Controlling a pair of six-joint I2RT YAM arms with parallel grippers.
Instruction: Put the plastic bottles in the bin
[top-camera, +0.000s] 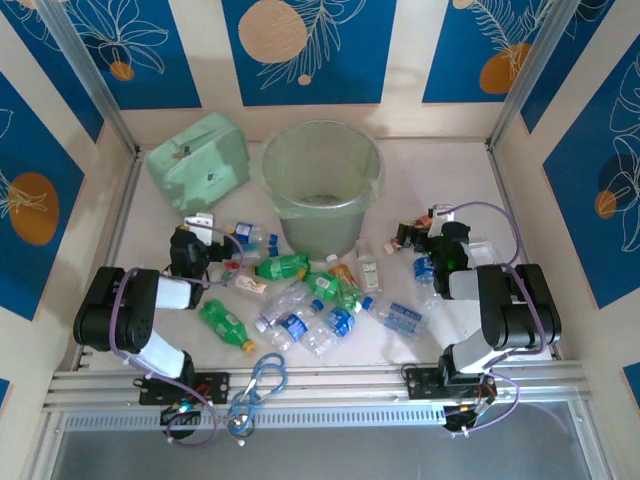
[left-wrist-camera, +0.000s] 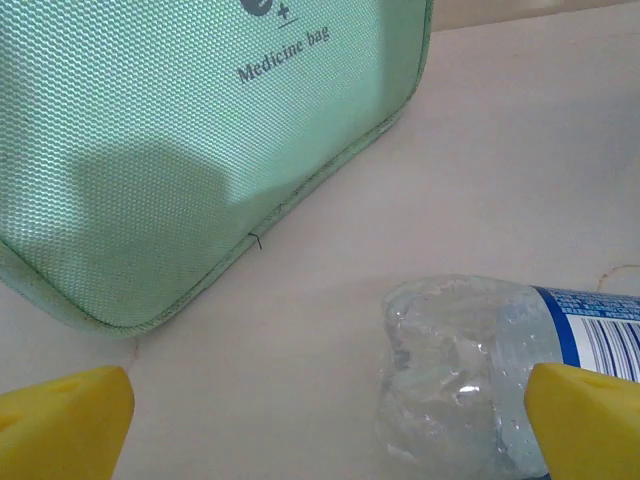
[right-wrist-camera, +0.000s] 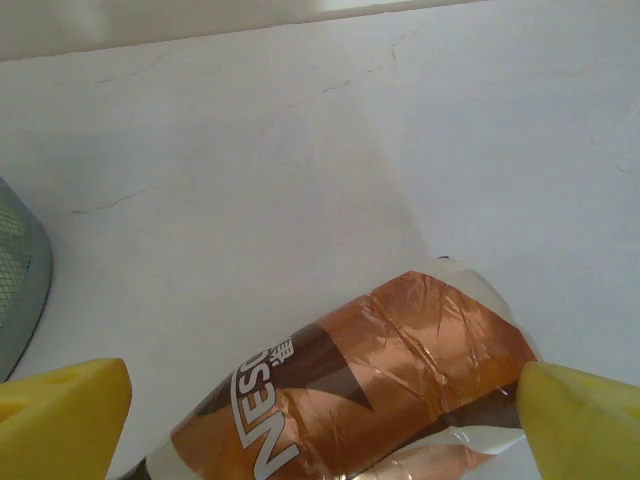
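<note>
Left tool (left-wrist-camera: 330, 425), spread, flanks a blue-labelled bottle (left-wrist-camera: 470, 370) beside the case (left-wrist-camera: 180, 150) lettered "Medicine bag", left of the bin (top-camera: 320, 235). Right tool (right-wrist-camera: 325, 420), spread, flanks a copper bottle (right-wrist-camera: 380, 390) marked "NES", right of the bin.

- The mint-green zip case (left-wrist-camera: 180, 150), printed "Medicine bag", stands just ahead of the left gripper (left-wrist-camera: 325, 415), towards its left side, with a rounded corner nearest.
- The blue stethoscope (top-camera: 262, 385) lies well behind the left gripper, against the metal rail (top-camera: 350, 385).
- The white table (right-wrist-camera: 300, 150), marked with hairline cracks, spreads ahead of the right gripper (right-wrist-camera: 320, 420).
- The blue wall panels (top-camera: 300, 50), with leaf drawings and orange discs, stand far beyond both grippers.
</note>
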